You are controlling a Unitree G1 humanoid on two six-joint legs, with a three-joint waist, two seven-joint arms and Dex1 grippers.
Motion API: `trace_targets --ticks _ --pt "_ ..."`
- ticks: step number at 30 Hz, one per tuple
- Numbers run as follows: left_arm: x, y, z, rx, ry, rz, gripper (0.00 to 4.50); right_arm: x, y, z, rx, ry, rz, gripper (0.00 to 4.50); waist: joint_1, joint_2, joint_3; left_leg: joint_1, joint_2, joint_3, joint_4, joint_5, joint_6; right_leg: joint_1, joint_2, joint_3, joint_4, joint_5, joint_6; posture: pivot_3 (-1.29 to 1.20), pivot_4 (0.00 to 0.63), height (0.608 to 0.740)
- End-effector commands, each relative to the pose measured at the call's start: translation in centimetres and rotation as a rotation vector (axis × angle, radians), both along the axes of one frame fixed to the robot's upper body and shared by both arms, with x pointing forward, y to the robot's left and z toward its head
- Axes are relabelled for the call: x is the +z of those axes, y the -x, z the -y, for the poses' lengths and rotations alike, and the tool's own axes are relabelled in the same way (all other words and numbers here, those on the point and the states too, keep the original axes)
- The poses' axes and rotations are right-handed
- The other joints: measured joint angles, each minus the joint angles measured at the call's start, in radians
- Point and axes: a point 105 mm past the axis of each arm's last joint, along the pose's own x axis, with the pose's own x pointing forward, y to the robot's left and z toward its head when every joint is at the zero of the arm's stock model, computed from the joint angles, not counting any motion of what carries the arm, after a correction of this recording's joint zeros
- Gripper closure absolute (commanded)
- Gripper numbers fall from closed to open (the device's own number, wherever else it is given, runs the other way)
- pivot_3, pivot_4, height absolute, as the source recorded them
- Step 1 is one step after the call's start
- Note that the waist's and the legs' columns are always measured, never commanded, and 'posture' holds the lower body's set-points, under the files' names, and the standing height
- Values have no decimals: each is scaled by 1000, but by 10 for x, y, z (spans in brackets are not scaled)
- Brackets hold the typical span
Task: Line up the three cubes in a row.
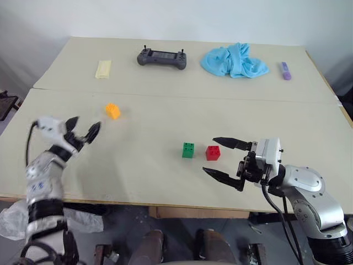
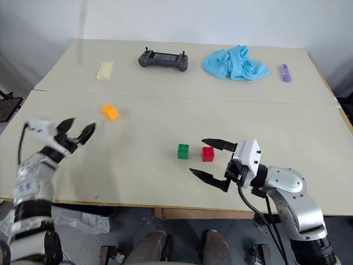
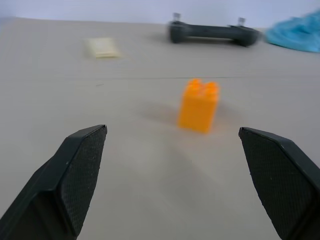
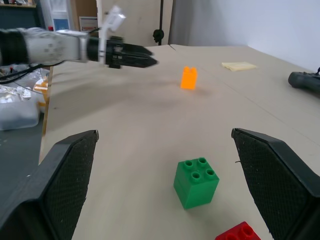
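The orange cube (image 1: 112, 111) is a small studded plastic block standing upright on the pale surface (image 1: 165, 83), well apart from the other two and off toward the robot's left. The green cube (image 1: 188, 150) and the red cube (image 1: 213, 153) sit just beside each other near the middle, with a narrow gap between them, studs up. The left claw (image 1: 83, 132) hovers near the orange cube with its fingers spread and nothing between them. The right claw (image 1: 225, 160) is spread wide too, empty, just beside the red cube. Along the far edge lie a pale yellow flat bar (image 1: 103, 69), a dark handheld controller (image 1: 161, 58), a crumpled blue cloth (image 1: 234, 61) and a small purple object (image 1: 286, 70), all well clear of the cubes.
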Motion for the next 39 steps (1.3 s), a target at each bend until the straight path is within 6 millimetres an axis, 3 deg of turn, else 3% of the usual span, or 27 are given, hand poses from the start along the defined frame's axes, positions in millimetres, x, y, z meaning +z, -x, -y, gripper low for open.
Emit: trace_targets --ticks 1,7,16,24,26,29,32,36,39 --pt "19 -20 9 -43 -49 18 10 8 7 -2 11 1 30 0 -4 -1 0 0 0 0 0 0 0 0 0 -1 0 0 0 0 150 740" --pt "21 -45 12 -24 -83 -50 10 2 14 -3 -5 -8 13 0 -14 -1 1 -1 0 3 -1 0 0 -2 3 -3 0 0 0 0 150 740" --pt "11 -49 15 -38 -142 -121 10 2 9 2 -81 -49 74 0 -12 -2 1 -1 0 4 0 0 0 -3 3 -3 1 0 1 0 150 740" --pt "8 -46 20 -97 -124 -123 2454 2 7 8 -131 -58 110 0 -5 -2 1 -1 0 4 0 0 0 -3 3 -3 1 0 1 0 150 740" --pt "13 -43 26 -164 -90 -103 3032 3 7 9 -141 -49 119 0 -5 -2 1 -1 0 4 0 0 0 -3 3 -3 1 0 1 0 150 740" --pt "23 -38 37 -270 -117 -56 3032 3 6 11 -150 -40 124 0 -6 -2 1 -1 0 4 0 0 0 -3 3 -3 1 0 1 0 150 740" --pt "27 -27 60 -469 -228 -27 3032 3 6 14 -158 -29 123 0 -5 -2 1 -1 0 4 0 0 0 -3 3 -3 1 0 1 0 150 740" --pt "17 13 96 -897 -442 -58 3032 4 8 23 -189 -20 119 0 -6 -2 1 -1 0 4 0 0 1 -2 3 -3 1 0 1 0 150 740" --pt "10 31 110 -1053 -511 -58 3032 2 10 30 -206 -10 112 0 -7 -2 1 -1 0 3 0 0 1 -2 1 -2 1 0 0 0 150 740"
